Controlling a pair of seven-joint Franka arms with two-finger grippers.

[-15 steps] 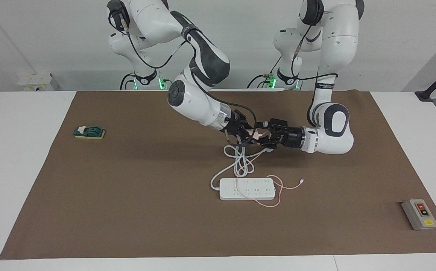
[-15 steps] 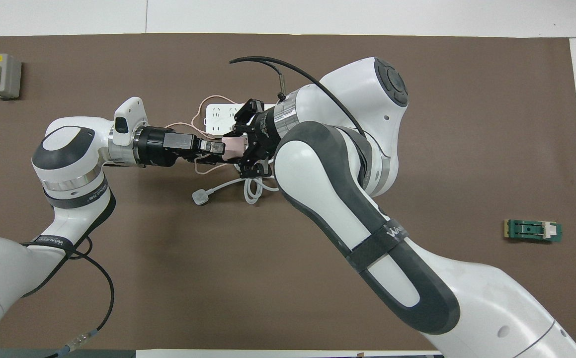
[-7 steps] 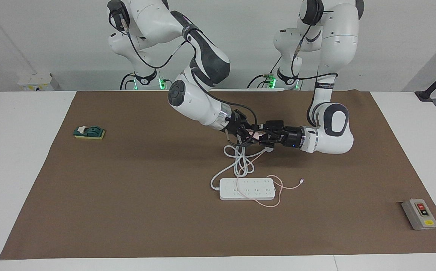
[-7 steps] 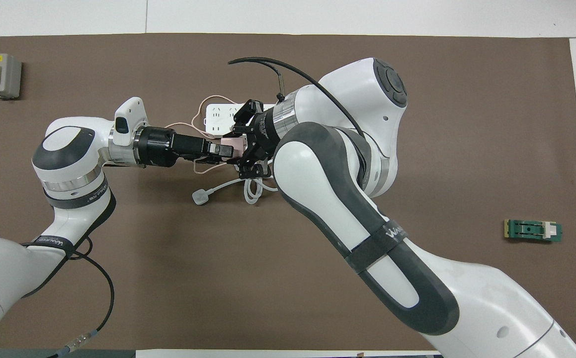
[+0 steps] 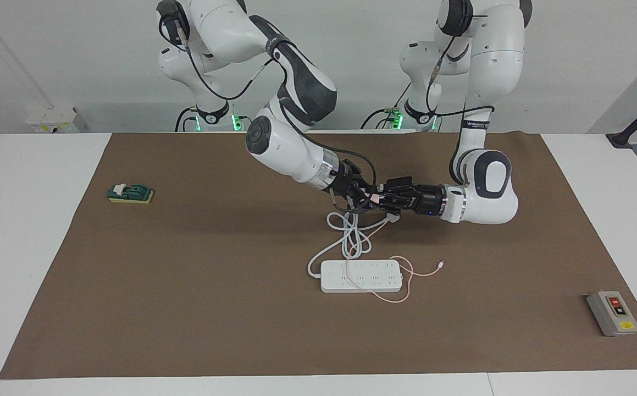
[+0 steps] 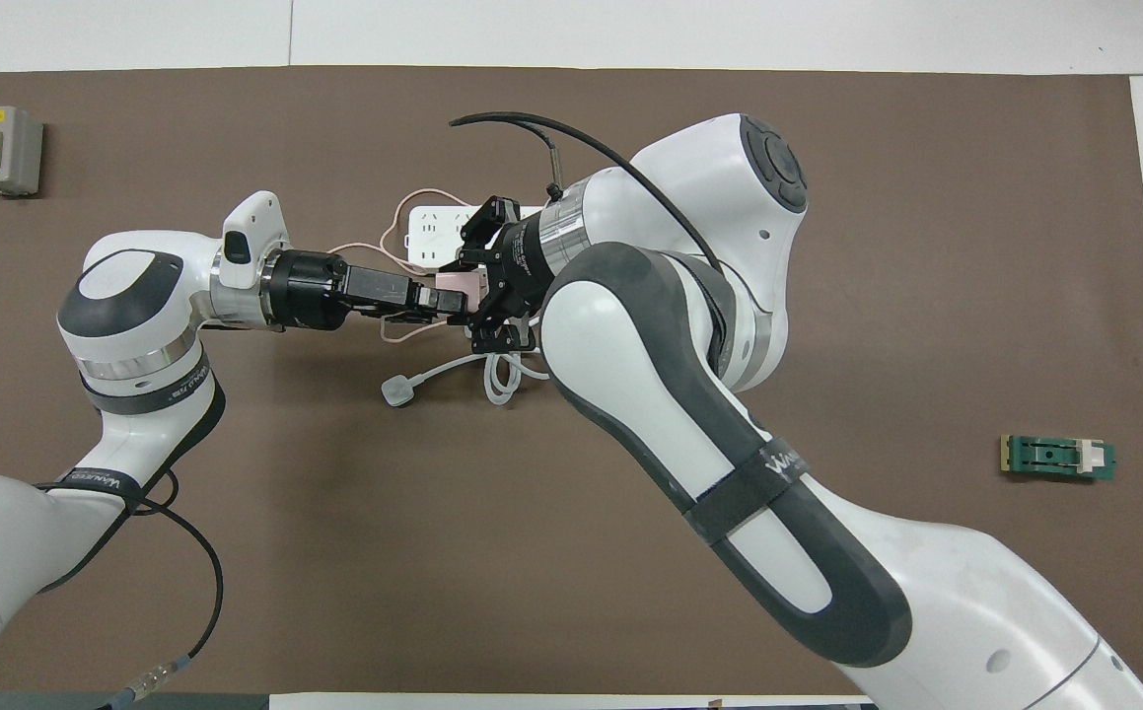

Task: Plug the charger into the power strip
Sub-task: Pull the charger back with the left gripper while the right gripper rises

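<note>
Pink charger hangs mid-frame in the facing view, pinched between the right pincer and left pincer, which meet tip to tip above the table. Below it the power strip lies flat, its long axis across the frame.

Overhead, the charger sits just above centre, both pincers closed on it, its cable trailing to the strip.

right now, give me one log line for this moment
charger: airborne between both grippers | left gripper: at charger | right gripper: at charger | power strip: unplugged

Left gripper closed in onto charger; both grippers stayed at about the same height.
</note>
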